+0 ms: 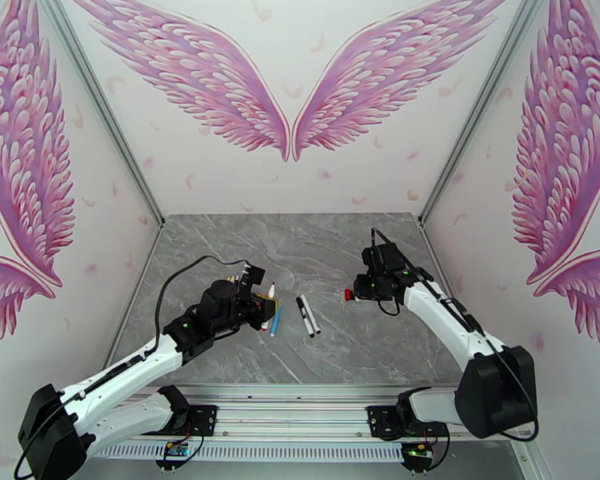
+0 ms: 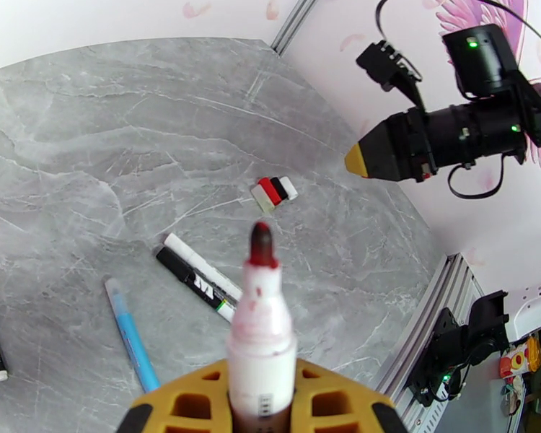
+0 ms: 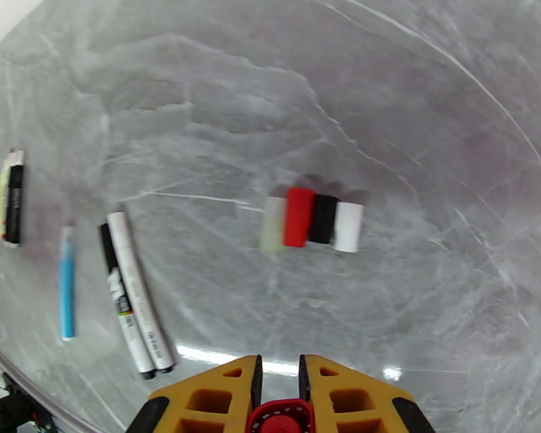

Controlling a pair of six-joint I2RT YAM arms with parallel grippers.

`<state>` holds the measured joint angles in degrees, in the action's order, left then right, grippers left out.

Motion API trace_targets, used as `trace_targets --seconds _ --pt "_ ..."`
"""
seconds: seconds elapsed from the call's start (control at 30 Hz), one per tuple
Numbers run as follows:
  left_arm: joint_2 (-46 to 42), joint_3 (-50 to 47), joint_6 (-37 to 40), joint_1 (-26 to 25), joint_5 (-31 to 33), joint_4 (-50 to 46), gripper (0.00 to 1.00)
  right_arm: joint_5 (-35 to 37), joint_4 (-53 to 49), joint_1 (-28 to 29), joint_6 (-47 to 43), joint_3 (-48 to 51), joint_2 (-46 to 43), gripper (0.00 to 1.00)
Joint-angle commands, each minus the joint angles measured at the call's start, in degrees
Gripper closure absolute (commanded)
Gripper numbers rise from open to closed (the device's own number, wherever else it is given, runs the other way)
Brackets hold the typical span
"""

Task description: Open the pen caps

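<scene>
Red cap (image 3: 278, 421) clamped in right gripper (image 3: 279, 373), off its pen (image 2: 260, 319); left gripper (image 2: 262, 391) clamps that barrel as anchor. Loose caps (image 3: 312, 219) rowed at its 12 o'clock: likely drop spot.

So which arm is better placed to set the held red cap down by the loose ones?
Right: the right fingers pinch the red cap above the row of loose caps; the left fingers hold the uncapped pen.

No legible text. The black pen (image 2: 191, 279) has white print on its barrel and the white pen (image 3: 137, 283) beside it has small dark marks; both too blurred to read.
</scene>
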<state>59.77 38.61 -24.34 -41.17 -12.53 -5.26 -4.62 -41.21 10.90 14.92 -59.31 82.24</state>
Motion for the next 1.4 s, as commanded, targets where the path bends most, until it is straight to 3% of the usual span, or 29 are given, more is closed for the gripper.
trace_targets --seconds 0.0,0.23,0.6,1.0,1.37 --pt "-0.3 -1.38 0.78 0.29 -1.8 0.02 1.0 3.6 0.59 -0.74 -2.11 -2.45 4.56 0.78" --pt "1.73 -3.27 0.02 0.18 -1.62 2.09 1.0 4.89 0.76 -2.87 -4.77 -6.46 12.89 0.78" --pt "2.63 -3.28 0.09 0.06 -1.66 1.61 1.0 1.19 2.62 -5.37 -5.13 -8.38 20.27 0.76" --pt "4.13 -3.98 -0.62 0.11 -1.57 2.5 1.0 -0.74 3.86 -6.5 -4.95 -9.06 23.35 0.71" --pt "4.28 -4.02 -0.88 0.12 -1.68 2.12 1.0 -2.06 5.1 -6.5 -3.75 -8.89 23.41 0.75"
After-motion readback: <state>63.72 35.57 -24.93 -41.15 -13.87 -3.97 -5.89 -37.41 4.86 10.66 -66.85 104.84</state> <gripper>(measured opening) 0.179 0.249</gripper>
